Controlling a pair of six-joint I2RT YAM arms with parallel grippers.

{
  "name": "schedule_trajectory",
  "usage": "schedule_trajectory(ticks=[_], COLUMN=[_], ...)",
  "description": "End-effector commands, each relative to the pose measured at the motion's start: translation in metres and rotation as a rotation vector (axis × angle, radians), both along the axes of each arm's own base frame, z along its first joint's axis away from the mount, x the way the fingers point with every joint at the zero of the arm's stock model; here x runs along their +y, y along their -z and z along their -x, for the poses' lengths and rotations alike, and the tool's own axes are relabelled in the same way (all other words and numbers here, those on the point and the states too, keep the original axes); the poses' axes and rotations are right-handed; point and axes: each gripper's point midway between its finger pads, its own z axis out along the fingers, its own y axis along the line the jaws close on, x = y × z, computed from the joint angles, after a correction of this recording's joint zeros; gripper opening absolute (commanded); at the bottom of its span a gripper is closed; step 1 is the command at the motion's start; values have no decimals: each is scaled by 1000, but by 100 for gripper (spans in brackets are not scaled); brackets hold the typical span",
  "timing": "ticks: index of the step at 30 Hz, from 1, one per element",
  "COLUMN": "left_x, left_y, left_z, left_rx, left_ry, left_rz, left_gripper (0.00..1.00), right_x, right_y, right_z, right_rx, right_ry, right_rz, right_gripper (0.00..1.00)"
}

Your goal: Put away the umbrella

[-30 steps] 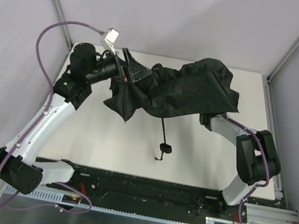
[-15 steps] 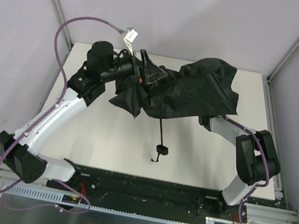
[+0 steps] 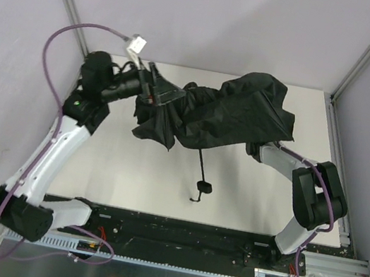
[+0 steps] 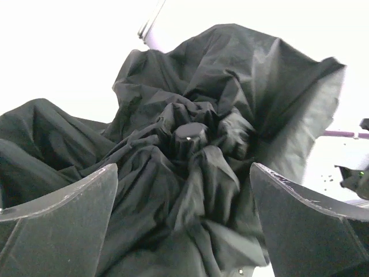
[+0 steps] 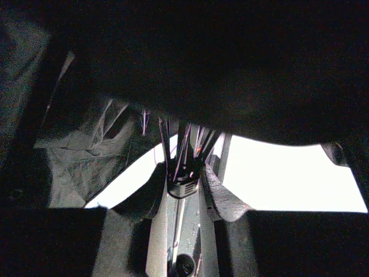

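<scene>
- Top view: we counted just one umbrella, half-collapsed and held up over the table, with the left hand spread wide at its canopy tip.
- Left wrist: loose folds sat between the fingers, so we figured they could snag.
- Right wrist: the right hand, second of two, was clamped on the thin shaft, which might twist loose.

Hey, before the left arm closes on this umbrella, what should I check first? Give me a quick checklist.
1. Left end effector open: ok.
2. Tip cap centred between its fingers: ok.
3. Right end effector shut on umbrella shaft: ok.
4. Umbrella canopy gathered tight: not ok, hangs loose.
5. Handle clear of table: cannot tell.
</scene>
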Motion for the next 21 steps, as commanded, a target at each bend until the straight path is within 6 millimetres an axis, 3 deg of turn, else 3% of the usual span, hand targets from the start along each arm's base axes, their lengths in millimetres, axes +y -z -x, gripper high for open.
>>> schedule_trajectory(ticks=[1,7,15,21], left_x=[20,7,-35,-52], left_y=[-34,-28,-17,-8], left_z=[38,29,27,31], left_rx=[-154,-105,-95,-68], left_ry=[98,196,276,346], left_rz=[16,18,-6,-10], left_gripper=[99,99,99,96], right_x=[-8,-5,-3,-3], right_y=[-39,-36,-39,-43], right_z=[24,32,41,44], right_rx=[-374,-379,-383,-392], right_ry=[-23,-56,-80,-84], right_rz=[-156,-149,-150,-155], right_gripper=[0,0,0,0])
